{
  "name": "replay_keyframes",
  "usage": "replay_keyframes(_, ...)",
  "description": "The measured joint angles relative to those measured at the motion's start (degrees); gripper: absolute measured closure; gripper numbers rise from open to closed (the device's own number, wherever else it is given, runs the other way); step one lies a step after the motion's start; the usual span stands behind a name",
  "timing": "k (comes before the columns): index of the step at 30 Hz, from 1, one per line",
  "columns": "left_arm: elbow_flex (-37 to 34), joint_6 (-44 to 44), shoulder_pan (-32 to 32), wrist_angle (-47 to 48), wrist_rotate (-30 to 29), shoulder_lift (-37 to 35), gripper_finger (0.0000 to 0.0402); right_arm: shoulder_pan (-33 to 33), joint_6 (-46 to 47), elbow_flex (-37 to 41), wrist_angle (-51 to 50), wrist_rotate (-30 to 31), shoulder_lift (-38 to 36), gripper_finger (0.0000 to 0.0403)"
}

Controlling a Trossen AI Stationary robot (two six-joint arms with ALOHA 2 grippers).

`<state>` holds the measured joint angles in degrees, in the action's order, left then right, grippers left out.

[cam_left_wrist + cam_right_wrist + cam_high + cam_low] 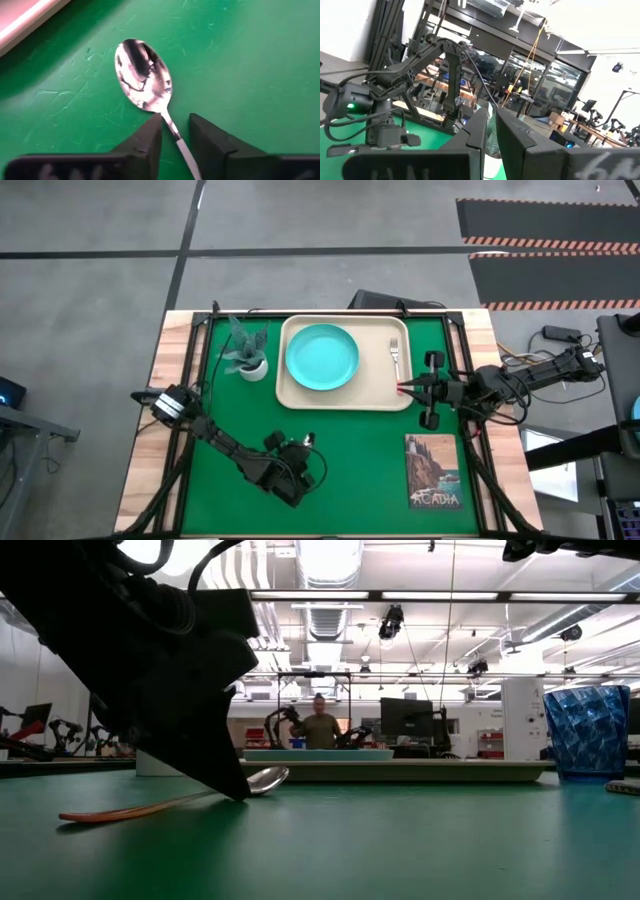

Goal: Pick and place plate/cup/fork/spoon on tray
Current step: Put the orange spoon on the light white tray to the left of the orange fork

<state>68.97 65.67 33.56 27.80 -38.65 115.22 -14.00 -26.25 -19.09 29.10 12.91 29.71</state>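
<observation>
A green surface carries a beige tray toward its far side, with a turquoise plate lying in the tray's left half and a fork lying in its right half, tines pointing away. Near the front of the surface, the left gripper is low over a spoon that lies flat on the green, outside the tray; its two dark fingers stand a little apart on either side of the spoon's thin neck, just behind the bowl. The right gripper hangs at the tray's near right corner, its fingers nearly together around nothing. A blue see-through cup stands upright at the right in the low view. A small potted plant sits left of the tray, and a picture book lies near the right front corner.
</observation>
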Motion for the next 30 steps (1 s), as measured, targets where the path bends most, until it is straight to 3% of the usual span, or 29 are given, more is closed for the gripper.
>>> replay_keyframes(6, -0.4, 0.0, 0.2, -1.6, 0.0, 0.0, 0.0394, 0.0, 1.5, 0.0, 0.0, -0.1, 0.0, 0.037)
replay_keyframes(21, -0.2, -6.9, 0.5, -2.3, -4.7, -4.7, 0.0398, 0.0, 2.9, 0.0, -0.1, -0.1, 0.0, 0.0369)
replay_keyframes(26, -0.3, -14.9, 0.8, -6.1, -10.4, -7.9, 0.0399, 0.0, 3.1, 0.0, -0.1, -0.1, 0.0, 0.0369)
replay_keyframes(30, -0.3, -28.6, 0.8, -14.8, -16.5, -9.4, 0.0399, 0.0, 3.1, 0.0, -0.1, 0.0, 0.0, 0.0369)
